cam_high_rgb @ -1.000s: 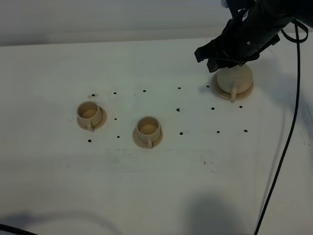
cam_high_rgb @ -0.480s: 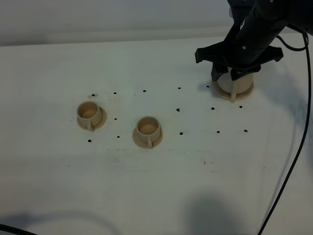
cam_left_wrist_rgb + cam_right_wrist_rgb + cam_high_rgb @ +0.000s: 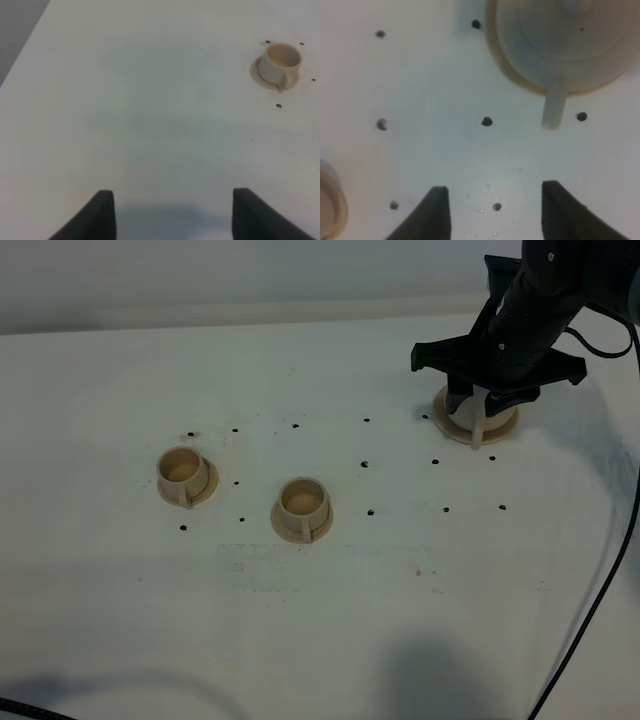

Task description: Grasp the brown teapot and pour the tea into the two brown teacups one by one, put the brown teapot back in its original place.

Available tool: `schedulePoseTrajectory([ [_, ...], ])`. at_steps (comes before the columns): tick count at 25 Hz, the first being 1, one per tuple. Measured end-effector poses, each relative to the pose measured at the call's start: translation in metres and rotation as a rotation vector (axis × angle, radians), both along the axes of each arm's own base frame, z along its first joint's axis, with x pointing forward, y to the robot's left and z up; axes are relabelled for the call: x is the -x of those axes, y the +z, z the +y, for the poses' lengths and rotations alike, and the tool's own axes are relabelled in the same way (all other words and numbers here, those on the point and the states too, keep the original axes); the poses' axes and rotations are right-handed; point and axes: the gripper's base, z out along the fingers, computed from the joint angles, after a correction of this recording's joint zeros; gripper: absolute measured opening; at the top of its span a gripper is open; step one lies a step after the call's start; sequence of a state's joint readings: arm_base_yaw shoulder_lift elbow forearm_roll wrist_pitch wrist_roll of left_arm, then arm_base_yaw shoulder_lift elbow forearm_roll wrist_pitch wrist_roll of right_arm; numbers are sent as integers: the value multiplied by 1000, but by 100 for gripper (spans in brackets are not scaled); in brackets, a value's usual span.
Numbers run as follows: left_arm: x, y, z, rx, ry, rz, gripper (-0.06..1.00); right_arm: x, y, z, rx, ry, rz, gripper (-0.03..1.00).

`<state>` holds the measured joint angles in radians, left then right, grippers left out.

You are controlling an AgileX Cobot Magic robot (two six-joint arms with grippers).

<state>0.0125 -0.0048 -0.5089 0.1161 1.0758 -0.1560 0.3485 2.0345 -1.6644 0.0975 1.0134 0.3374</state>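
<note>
While part open, right gripper (image 3: 494, 212) empty

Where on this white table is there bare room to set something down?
Bare: the near strip in front of the two small tan handled cups, and the gap between the middle cup and the round tan ceramic teapot. Crowded: the far right, where the right claw hangs by the teapot.

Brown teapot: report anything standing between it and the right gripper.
Nothing visible does. The right gripper is open close to the brown teapot, with only bare table and its small dark dots between them.
</note>
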Motion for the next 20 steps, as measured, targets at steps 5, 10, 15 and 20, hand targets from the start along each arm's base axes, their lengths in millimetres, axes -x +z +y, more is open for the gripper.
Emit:
schedulePoseTrajectory([
  [5,0,0,0,0,0,0,48,-13,-8,5,15,2,49,41],
  [10,0,0,0,0,0,0,48,-34,-12,12,26,-7,98,41],
  [15,0,0,0,0,0,0,48,-56,-20,14,2,-42,69,41],
  [20,0,0,0,0,0,0,48,-61,-25,6,-19,-75,84,41],
])
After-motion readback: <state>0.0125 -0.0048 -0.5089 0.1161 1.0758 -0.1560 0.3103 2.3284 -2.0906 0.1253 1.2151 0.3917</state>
